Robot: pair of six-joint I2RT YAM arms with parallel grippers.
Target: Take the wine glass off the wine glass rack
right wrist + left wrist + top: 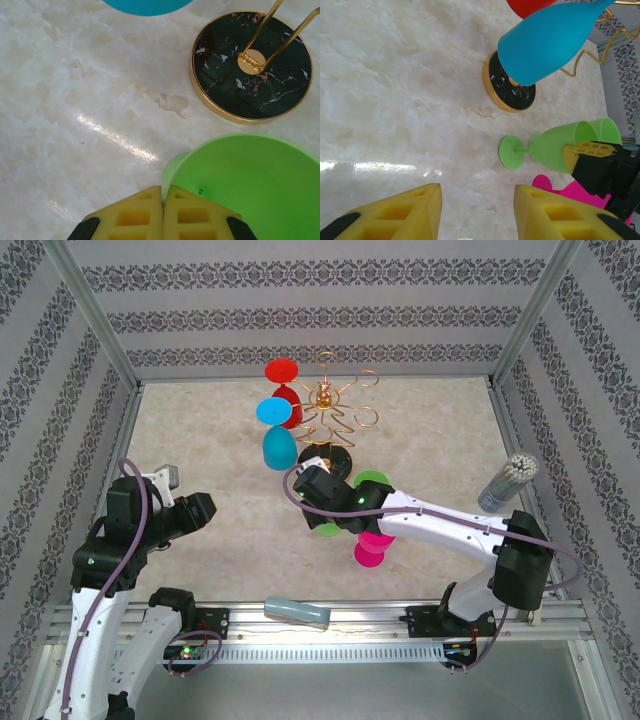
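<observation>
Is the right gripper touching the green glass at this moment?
Touching. In the right wrist view the right gripper is pinched shut on the rim of the green glass, one finger on each side, with no gap.

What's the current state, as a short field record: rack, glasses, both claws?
rack: gold wine glass rack, upright on its black base
on rack: blue wine glass and red wine glass, hanging bowl-down
off rack: green wine glass, standing upright; pink wine glass, standing upright on the table
right claw: shut on the green wine glass's rim
left claw: open, empty, above bare table
</observation>
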